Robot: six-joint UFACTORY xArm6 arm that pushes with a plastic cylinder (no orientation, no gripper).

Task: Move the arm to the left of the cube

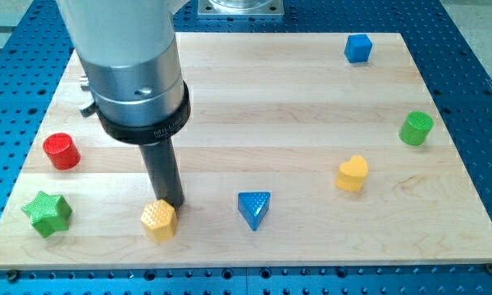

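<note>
The blue cube [357, 47] sits near the view's top right on the wooden board [254, 98]. My tip [174, 202] is far from it, at the view's lower left. It stands just above and to the right of a yellow hexagonal block [159, 220], touching or nearly touching it. The arm's wide grey body rises above the rod and hides part of the board's upper left.
A red cylinder [61, 151] and a green star [47, 212] lie at the left. A blue triangular block [254, 209] lies bottom centre. A yellow rounded block [353, 174] and a green cylinder [416, 128] lie at the right.
</note>
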